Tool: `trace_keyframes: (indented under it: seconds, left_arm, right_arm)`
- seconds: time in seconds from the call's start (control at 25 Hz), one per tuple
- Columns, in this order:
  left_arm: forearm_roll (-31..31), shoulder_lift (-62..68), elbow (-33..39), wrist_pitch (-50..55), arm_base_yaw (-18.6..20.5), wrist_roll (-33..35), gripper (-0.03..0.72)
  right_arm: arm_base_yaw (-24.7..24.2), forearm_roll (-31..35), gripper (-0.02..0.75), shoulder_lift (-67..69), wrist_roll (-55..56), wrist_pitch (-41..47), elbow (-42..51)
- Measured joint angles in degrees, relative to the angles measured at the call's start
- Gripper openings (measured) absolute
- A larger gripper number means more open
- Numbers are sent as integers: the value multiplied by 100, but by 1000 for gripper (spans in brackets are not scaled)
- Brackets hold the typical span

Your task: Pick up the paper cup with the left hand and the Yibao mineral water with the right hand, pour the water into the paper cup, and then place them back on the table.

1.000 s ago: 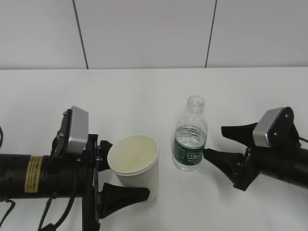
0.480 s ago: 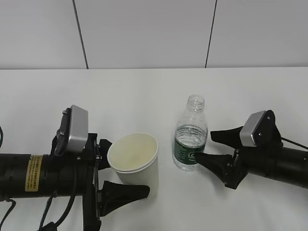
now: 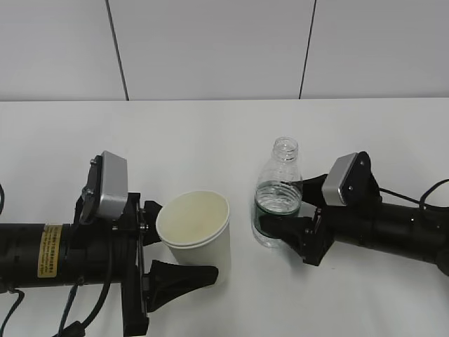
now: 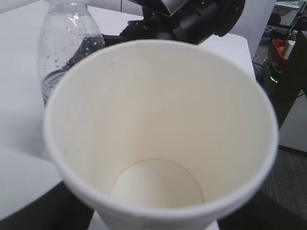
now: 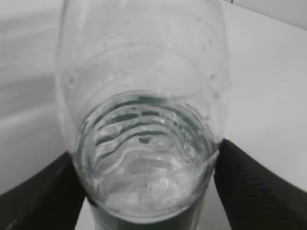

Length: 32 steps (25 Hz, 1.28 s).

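The white paper cup [image 3: 196,239] is held tilted left of centre, just above the table [image 3: 210,133]. My left gripper [image 3: 186,246] is closed on its sides; the left wrist view looks straight into the empty cup [image 4: 158,120], with black fingers [image 4: 29,211] pressed against both lower sides. The uncapped Yibao mineral water bottle [image 3: 278,203], with its green label, stands just right of the cup. My right gripper [image 3: 277,210] is open with a jaw on each side of the bottle's lower body. The right wrist view shows the bottle [image 5: 144,143] filling the gap between the fingers [image 5: 259,187].
The bottle also shows in the left wrist view [image 4: 67,43], close behind the cup, with the right arm [image 4: 192,19] behind it. White wall panels [image 3: 210,49] stand at the table's far edge. Both arms lie low along the table's front.
My right gripper has slid left until its jaws stand either side of the bottle. My left gripper has moved a little, and the cup has shifted slightly.
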Motion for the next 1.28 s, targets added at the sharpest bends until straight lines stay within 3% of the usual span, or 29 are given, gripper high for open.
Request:
trace_keyframes:
  seconds: [0.6,0.84,1.28]
  left_arm:
    - [-52,0,0,0,0,0,484]
    - [-133,0,0,0,0,0,484]
    - [-39,0,0,77,0,0,484]
  right_arm:
    - [9,-94,587,53,286,164,-243]
    - [9,-112,473,53,286,164,-243]
    - [9,-290,457,-139,510,428,-243]
